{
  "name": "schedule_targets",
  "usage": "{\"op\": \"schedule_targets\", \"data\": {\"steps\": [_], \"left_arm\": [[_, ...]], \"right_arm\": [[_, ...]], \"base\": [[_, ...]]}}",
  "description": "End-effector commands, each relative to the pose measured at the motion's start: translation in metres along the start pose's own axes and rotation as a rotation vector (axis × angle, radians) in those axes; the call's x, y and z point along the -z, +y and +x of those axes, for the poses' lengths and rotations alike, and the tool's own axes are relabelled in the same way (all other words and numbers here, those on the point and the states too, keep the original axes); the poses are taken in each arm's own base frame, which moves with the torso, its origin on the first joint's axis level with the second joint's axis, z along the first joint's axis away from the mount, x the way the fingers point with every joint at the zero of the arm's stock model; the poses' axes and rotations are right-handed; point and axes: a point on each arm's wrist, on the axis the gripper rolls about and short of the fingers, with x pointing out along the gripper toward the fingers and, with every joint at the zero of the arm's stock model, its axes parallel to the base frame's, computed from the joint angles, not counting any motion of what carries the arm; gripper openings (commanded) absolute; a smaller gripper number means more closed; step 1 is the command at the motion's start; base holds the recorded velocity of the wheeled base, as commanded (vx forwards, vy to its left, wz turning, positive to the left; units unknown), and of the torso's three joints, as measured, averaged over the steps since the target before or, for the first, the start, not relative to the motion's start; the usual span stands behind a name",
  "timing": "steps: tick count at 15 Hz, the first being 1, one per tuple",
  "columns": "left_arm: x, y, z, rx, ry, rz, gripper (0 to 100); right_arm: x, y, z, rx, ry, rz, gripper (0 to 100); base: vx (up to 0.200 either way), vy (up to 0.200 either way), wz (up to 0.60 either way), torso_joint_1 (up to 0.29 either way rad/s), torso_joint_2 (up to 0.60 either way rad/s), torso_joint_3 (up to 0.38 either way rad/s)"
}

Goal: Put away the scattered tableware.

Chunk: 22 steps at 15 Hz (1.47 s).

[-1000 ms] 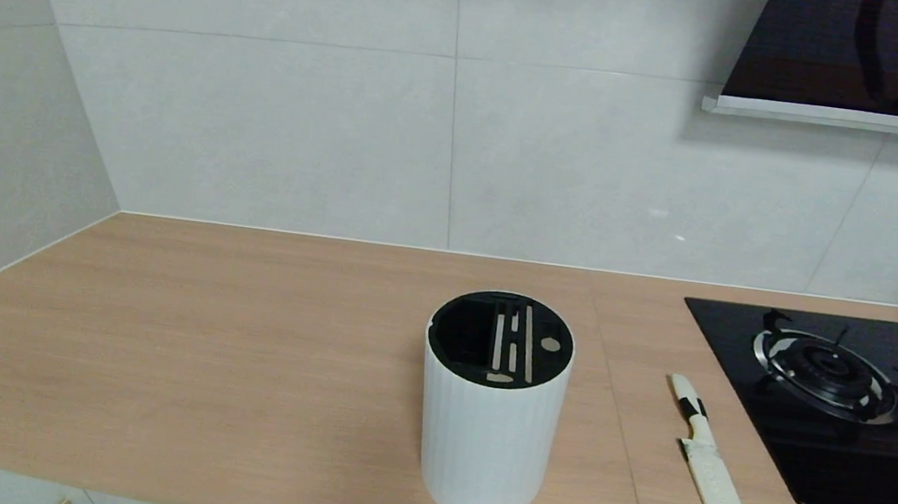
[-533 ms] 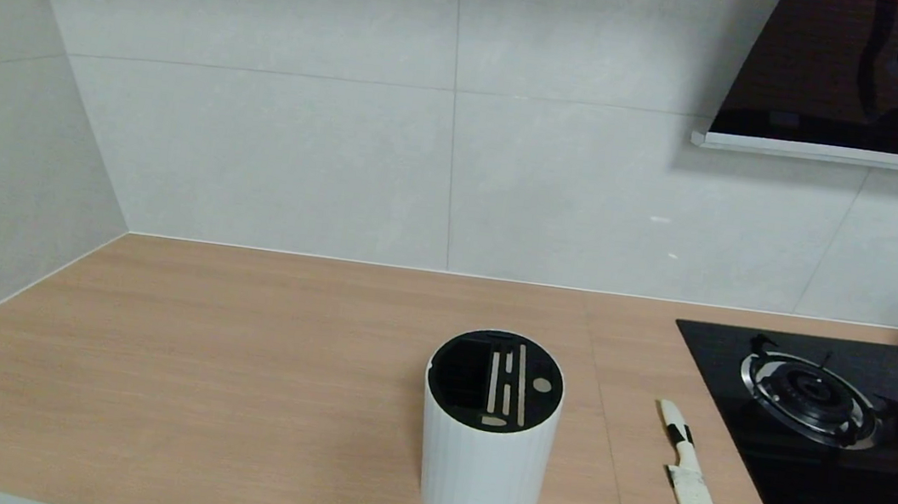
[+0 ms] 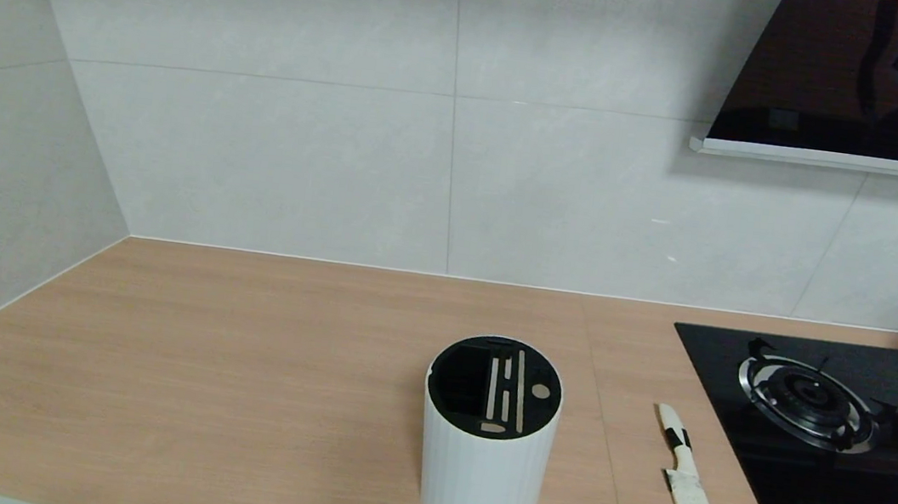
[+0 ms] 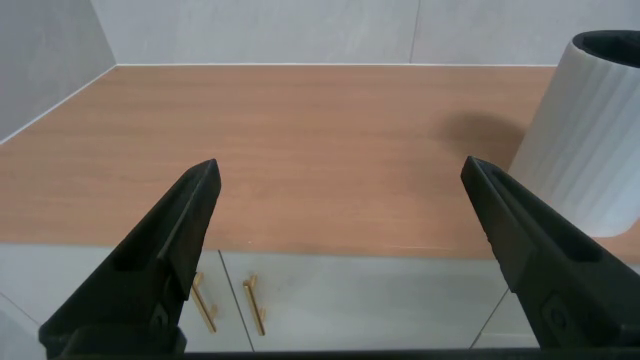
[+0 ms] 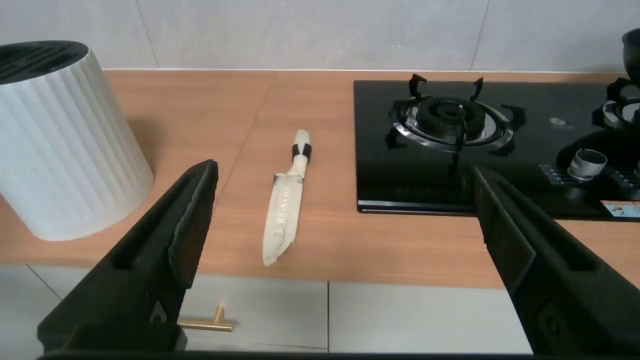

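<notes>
A white ribbed cylindrical holder with a black slotted top stands near the counter's front edge; it also appears as the holder and the holder in the wrist views. A white knife with a black band on its handle lies flat on the counter to the holder's right, blade toward the front edge, also the knife. My left gripper hangs open in front of the counter edge, left of the holder. My right gripper hangs open before the counter edge, facing the knife.
A black gas hob with a burner lies right of the knife. A range hood hangs above it. The wooden counter meets tiled walls at the back and left. Cabinet handles sit below the front edge.
The head camera has tilted up, so the holder, knife and hob sit lower in the picture. Nothing on the counter has moved.
</notes>
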Motion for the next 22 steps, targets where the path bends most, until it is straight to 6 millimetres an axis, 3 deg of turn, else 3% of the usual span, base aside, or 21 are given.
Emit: {"op": "schedule_targets", "data": {"steps": [1, 7, 9, 10, 13, 16, 17, 22], "left_arm": [[0.0, 0.0, 0.0, 0.0, 0.001, -0.001, 100], [0.0, 0.0, 0.0, 0.0, 0.001, -0.001, 100], [0.0, 0.0, 0.0, 0.0, 0.001, 0.001, 100], [0.0, 0.0, 0.0, 0.0, 0.001, -0.001, 100], [0.0, 0.0, 0.0, 0.0, 0.001, -0.001, 100], [0.0, 0.0, 0.0, 0.0, 0.001, -0.001, 100], [0.0, 0.0, 0.0, 0.0, 0.001, -0.001, 100], [0.0, 0.0, 0.0, 0.0, 0.001, -0.001, 100]], "right_arm": [[0.0, 0.0, 0.0, 0.0, 0.002, -0.001, 100], [-0.001, 0.0, 0.0, 0.004, -0.007, -0.019, 100], [-0.045, 0.0, -0.008, -0.025, -0.133, -0.022, 100], [-0.051, 0.001, -0.002, -0.056, -0.071, -0.021, 100], [-0.055, 0.002, 0.024, -0.116, 0.152, -0.018, 100], [-0.07, 0.004, 0.064, -0.188, 0.363, -0.018, 100], [-0.069, 0.008, 0.089, -0.239, 0.484, -0.024, 100], [-0.065, 0.031, 0.163, -0.324, 0.582, -0.065, 100]], "base": [[0.0, 0.0, 0.0, 0.0, 0.0, 0.0], [0.0, 0.0, 0.0, 0.0, 0.0, 0.0], [0.0, 0.0, 0.0, 0.0, 0.0, 0.0], [0.0, 0.0, 0.0, 0.0, 0.0, 0.0], [0.0, 0.0, 0.0, 0.0, 0.0, 0.0], [0.0, 0.0, 0.0, 0.0, 0.0, 0.0], [0.0, 0.0, 0.0, 0.0, 0.0, 0.0], [0.0, 0.0, 0.0, 0.0, 0.0, 0.0]]}}
